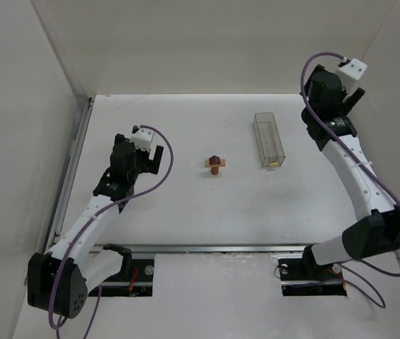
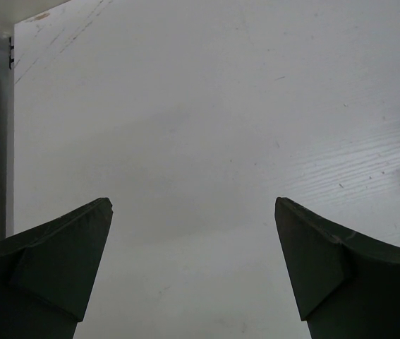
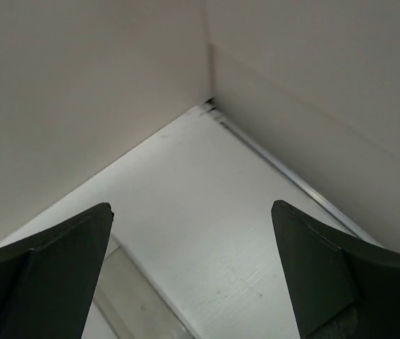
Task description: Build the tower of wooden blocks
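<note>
The wood block tower (image 1: 215,164) stands mid-table in the top view: a dark red-brown pointed piece on an orange-brown round one, with a pale tan flat bar across it. My left gripper (image 1: 149,156) hovers to the tower's left, well apart from it, open and empty. In the left wrist view the left gripper (image 2: 192,205) frames only bare table. My right gripper (image 1: 355,92) is raised at the far right corner, open and empty. The right wrist view shows the right gripper (image 3: 191,208) facing the table's back corner. Neither wrist view shows the tower.
A clear plastic rectangular box (image 1: 269,139) lies right of the tower, with a small tan piece at its near end; its corner (image 3: 125,296) shows in the right wrist view. White walls enclose the table on the left, back and right. A metal rail (image 1: 69,176) runs along the left edge.
</note>
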